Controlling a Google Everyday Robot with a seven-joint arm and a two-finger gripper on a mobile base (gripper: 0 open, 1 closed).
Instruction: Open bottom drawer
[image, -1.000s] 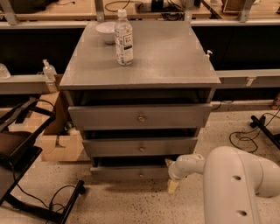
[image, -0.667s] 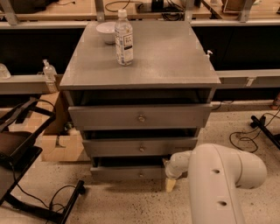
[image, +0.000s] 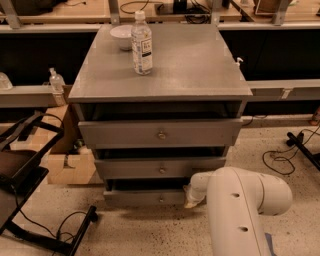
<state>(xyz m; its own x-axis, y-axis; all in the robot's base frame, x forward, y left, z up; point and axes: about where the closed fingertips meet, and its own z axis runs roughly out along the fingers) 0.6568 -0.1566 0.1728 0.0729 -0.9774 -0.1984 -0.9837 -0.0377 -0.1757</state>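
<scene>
A grey cabinet holds three drawers, each pulled slightly out. The bottom drawer (image: 145, 198) is the slimmest front, close to the floor, with a small round knob (image: 161, 199) at its centre. My white arm comes in from the lower right, and my gripper (image: 192, 198) sits at the right end of that bottom drawer front, just right of the knob. The bulky arm hides much of the gripper.
A water bottle (image: 142, 44) and a white bowl (image: 122, 36) stand on the cabinet top (image: 190, 65). A cardboard box (image: 70, 167) and a black chair frame (image: 30, 200) are to the left. Cables (image: 285, 155) lie on the floor at right.
My arm has shifted left and its big white link now fills more of the lower right. The gripper stays at the bottom drawer's right end. The drawers look unchanged.
</scene>
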